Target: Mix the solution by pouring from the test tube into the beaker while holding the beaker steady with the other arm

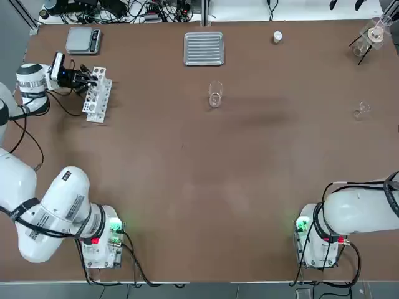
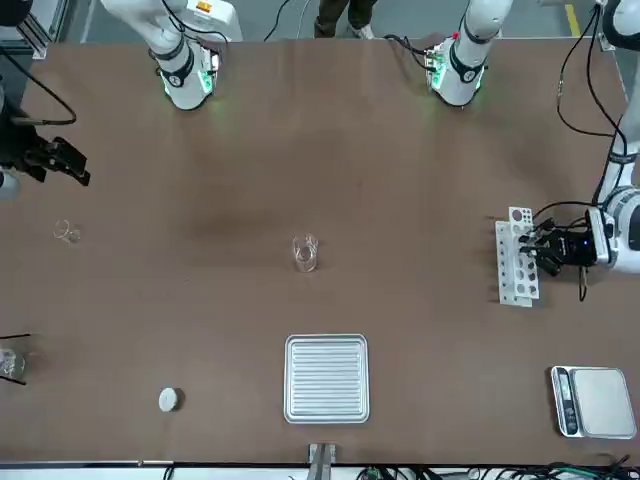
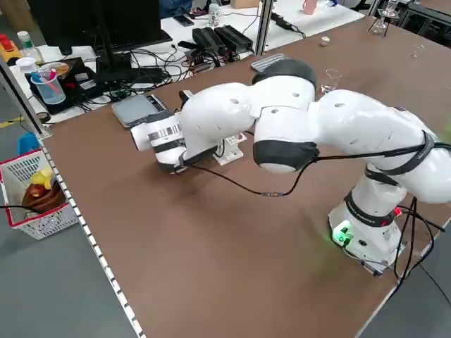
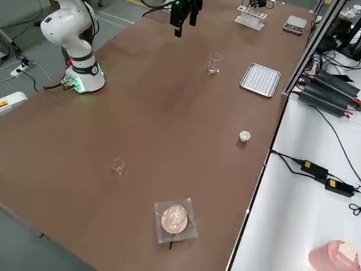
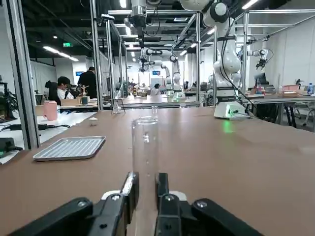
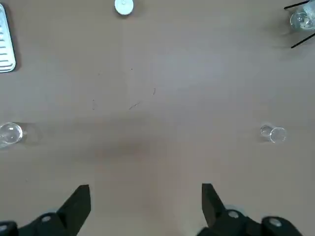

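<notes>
A robotics lab: white jointed robot arms stand among silver metal frames, with a clear glass flask on a dark stand and a flat silver balance on the brown worktop.

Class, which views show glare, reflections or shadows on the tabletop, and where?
Left wrist view: green glow reflected on the tabletop before an arm base; right wrist view: pale sheen across the upper middle, dark shadow beside the white cap; front view: small shadow beside that cap.

Ceiling strip lights are seen glowing in the left wrist view; soft shadows are cast on the evenly lit bench.
</notes>
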### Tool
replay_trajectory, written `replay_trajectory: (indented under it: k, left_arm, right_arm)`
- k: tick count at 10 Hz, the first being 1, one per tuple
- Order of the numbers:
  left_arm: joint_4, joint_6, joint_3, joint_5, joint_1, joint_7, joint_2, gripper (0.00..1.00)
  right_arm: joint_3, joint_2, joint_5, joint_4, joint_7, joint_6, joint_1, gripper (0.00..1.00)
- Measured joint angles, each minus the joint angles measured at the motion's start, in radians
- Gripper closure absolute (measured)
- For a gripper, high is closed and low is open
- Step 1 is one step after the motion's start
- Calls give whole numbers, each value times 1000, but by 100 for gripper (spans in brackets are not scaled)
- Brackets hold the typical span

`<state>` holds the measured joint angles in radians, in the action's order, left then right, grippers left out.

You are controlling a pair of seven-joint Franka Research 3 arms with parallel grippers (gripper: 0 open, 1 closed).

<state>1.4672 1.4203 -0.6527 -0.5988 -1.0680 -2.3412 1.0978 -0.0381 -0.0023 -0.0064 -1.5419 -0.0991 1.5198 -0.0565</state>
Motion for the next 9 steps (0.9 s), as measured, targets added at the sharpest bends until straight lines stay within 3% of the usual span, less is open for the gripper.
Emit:
replay_trajectory:
  k: [3, 9]
  left_arm:
    - [-1, 0, 32, -15, 12, -1, 16, 78]
    - [-16, 1, 33, -23, 12, -4, 24, 78]
  right_arm:
    - [-1, 0, 3, -1, -4, 20, 1, 0]
    - [-3, 0, 11, -4, -6, 37, 6, 0]
